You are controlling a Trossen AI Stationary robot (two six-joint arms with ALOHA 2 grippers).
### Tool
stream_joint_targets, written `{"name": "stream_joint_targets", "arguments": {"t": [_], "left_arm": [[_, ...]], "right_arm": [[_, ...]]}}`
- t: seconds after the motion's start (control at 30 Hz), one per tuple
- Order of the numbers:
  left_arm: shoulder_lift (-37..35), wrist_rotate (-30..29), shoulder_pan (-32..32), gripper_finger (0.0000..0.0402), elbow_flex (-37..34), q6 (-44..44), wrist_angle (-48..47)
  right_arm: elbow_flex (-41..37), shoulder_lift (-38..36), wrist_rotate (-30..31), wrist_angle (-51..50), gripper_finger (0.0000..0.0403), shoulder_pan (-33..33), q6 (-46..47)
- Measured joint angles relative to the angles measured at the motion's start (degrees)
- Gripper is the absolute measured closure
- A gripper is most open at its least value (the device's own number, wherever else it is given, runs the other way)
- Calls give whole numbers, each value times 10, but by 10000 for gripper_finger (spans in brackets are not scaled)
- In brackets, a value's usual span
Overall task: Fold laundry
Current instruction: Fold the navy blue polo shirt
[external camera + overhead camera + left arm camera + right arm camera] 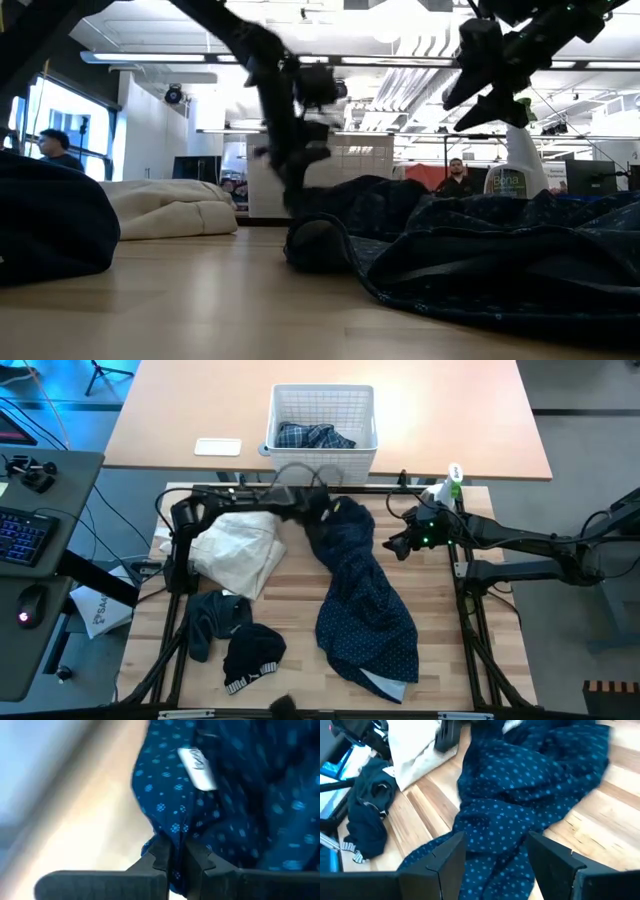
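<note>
Navy dotted shirt (365, 600) lies crumpled mid-counter (290, 620); left pincer (177, 857) pinches its collar-end fabric at far edge. Right pincer (495, 855) hovers half-open beside shirt, empty.

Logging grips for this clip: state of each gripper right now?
Left gripper: shut on the navy dotted shirt.
Right gripper: open, holding nothing, beside the shirt.
</note>
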Motion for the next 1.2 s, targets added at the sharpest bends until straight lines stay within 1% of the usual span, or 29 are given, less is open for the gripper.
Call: {"name": "stream_joint_targets", "arguments": {"t": [0.1,0.23,0.3,0.4,0.47,0.57,0.63,0.77,0.9,0.97,1.07,1.13,1.2], "left_arm": [[0,-66,11,390,61,129,16],[0,-117,27,396,124,279,83],[0,-123,38,394,144,331,112],[0,-124,57,393,150,352,151],[0,-120,68,390,150,346,152],[0,-82,85,372,150,314,101],[0,-75,93,348,150,291,54],[-13,-83,103,293,156,257,-32],[-41,-83,99,262,187,184,-146],[-58,-53,90,258,199,137,-207],[-90,19,65,259,199,68,-281],[-109,57,38,261,199,28,-322],[-131,76,-1,264,186,-15,-346]], "right_arm": [[0,0,0,16,199,0,22],[1,0,-5,27,199,0,58],[1,0,-11,27,199,1,78],[1,0,-14,27,199,8,98],[1,0,-13,27,199,15,109],[1,0,-4,28,199,28,125],[1,0,-2,28,199,37,130],[1,0,-2,29,199,53,128],[1,0,8,26,199,70,110],[1,0,18,19,199,81,98],[1,0,22,10,199,94,77],[1,0,23,5,199,101,62],[1,0,22,1,199,106,42]]}}
